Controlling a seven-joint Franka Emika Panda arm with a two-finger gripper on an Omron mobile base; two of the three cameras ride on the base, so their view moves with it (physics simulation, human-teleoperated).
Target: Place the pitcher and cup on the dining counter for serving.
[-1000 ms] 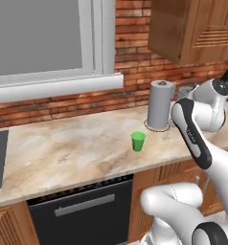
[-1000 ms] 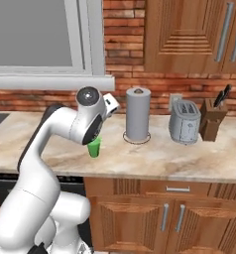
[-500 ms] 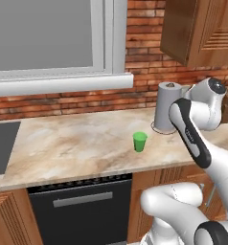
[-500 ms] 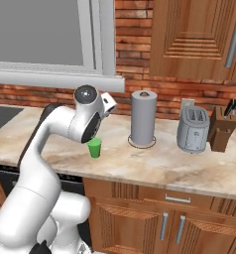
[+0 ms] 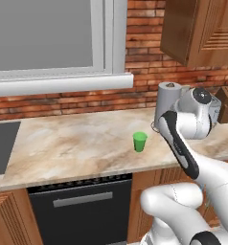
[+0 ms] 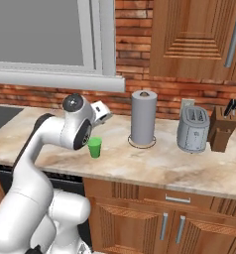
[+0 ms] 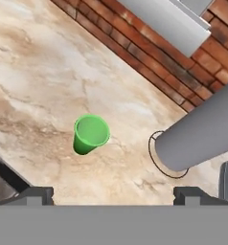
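Observation:
The cup [image 5: 140, 141] [image 6: 94, 147] is a small bright-green tumbler standing upright on the marbled wall counter [image 5: 63, 148], under the window. In the hand view the cup [image 7: 90, 134] sits left of centre, below and ahead of my gripper [image 7: 113, 195]. The fingertips [image 7: 39, 194] stand wide apart with nothing between them, so the gripper is open. My hand hovers above the counter, just above the cup in the right base view. The pitcher and the dining counter are out of view.
A pale grey upright roll on a ringed stand [image 6: 143, 118] [image 5: 167, 103] [image 7: 202, 131] stands right of the cup. Further right are a toaster [image 6: 193, 130] and a knife block [image 6: 223, 133]. The brick backsplash [image 5: 63, 103] runs behind, wall cabinets [image 6: 194, 34] hang above, and a dark inset [image 5: 1, 146] lies at the counter's left.
The whole picture has drifted slightly, so the base has moved a little. The cup stands where it was and the gripper has stayed open.

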